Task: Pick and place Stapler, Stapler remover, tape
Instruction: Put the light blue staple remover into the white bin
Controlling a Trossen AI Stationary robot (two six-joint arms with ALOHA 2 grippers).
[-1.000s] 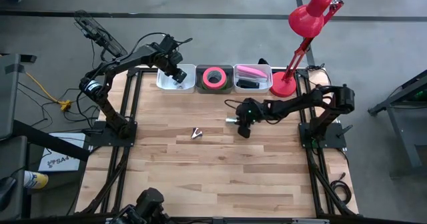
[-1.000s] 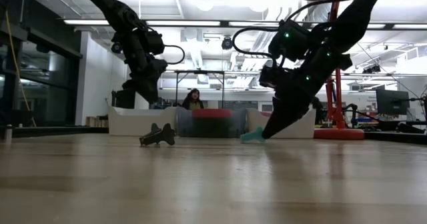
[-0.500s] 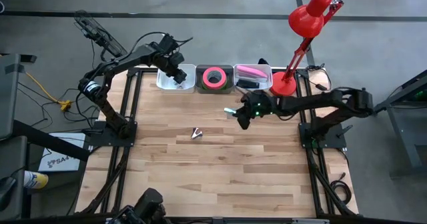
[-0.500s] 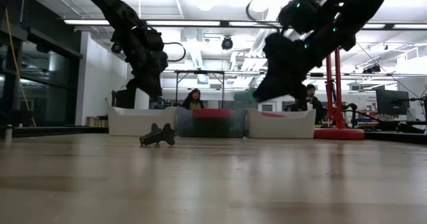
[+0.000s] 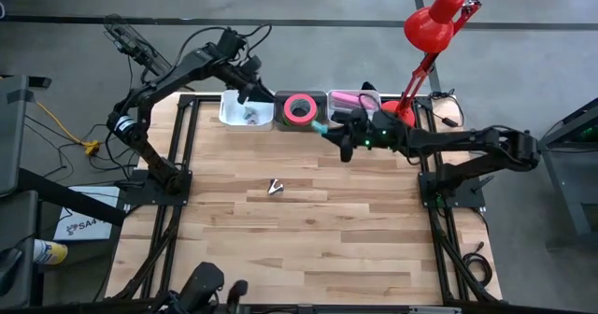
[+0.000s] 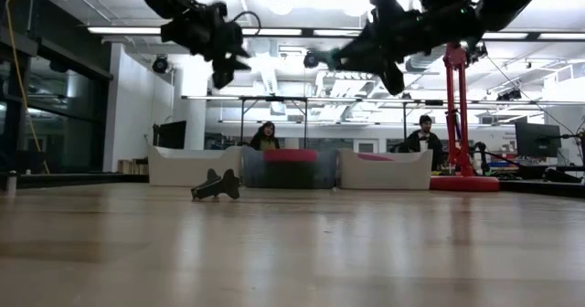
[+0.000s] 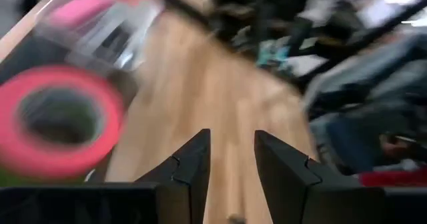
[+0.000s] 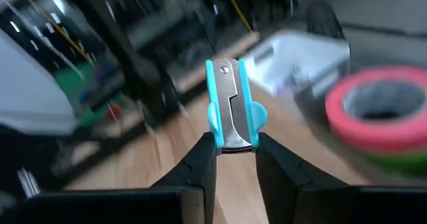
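A: The pale wooden slatted table [image 5: 308, 221] is evenly and brightly lit from above; shadows on it are faint. In the level view, long white ceiling strip lights [image 6: 274, 31] glare above that table.

B: Both wrist views smear. The pink ring-shaped tape roll [image 7: 60, 121] blurs, yet the blue-handled metal staple remover [image 8: 230, 104] stays sharp.

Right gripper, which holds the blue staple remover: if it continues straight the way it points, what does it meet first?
Probably the left arm; the right gripper with the staple remover points that way, though depth is unclear.
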